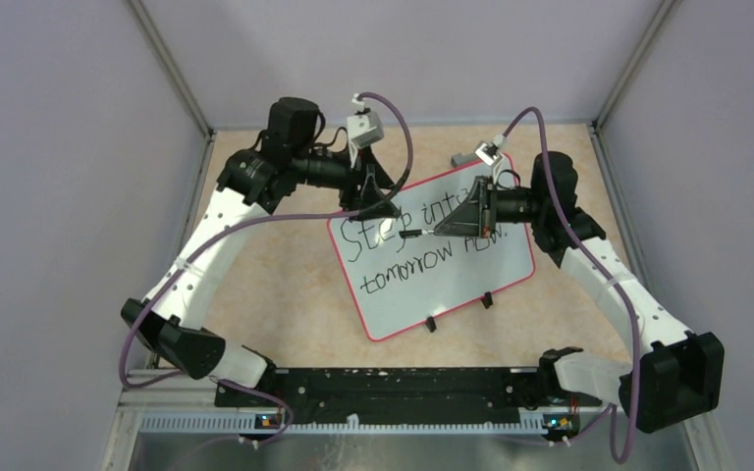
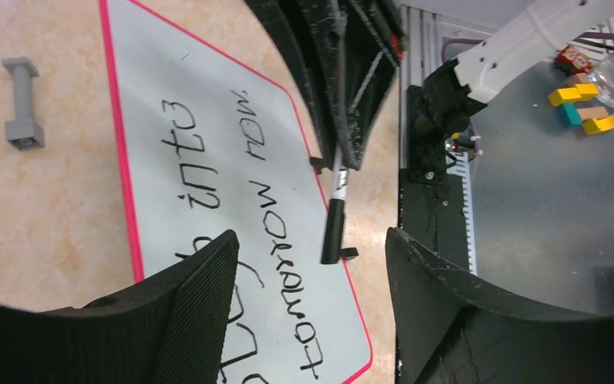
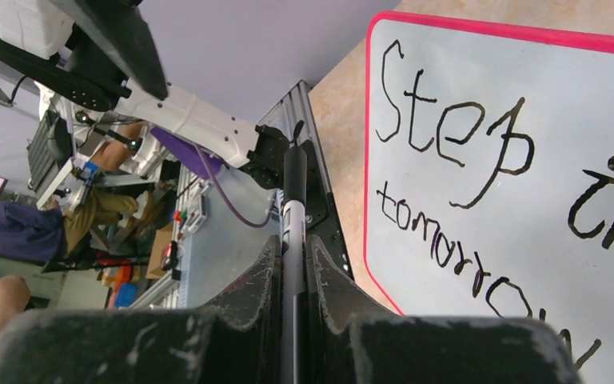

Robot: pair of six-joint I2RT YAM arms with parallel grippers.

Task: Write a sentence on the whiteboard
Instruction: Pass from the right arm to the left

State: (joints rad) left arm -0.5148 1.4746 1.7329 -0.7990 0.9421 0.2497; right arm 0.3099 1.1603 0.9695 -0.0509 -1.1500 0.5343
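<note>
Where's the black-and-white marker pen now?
In the top view, the marker pen sits clamped in the right hand over the pink-rimmed whiteboard, pointing toward the left hand.

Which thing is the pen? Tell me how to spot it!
Find the big white board with the pink rim on the table. Over its black writing, the right claw is shut on the pen. It is the only skinny stick there, white with a black end, poking out toward the open left claw.
</note>
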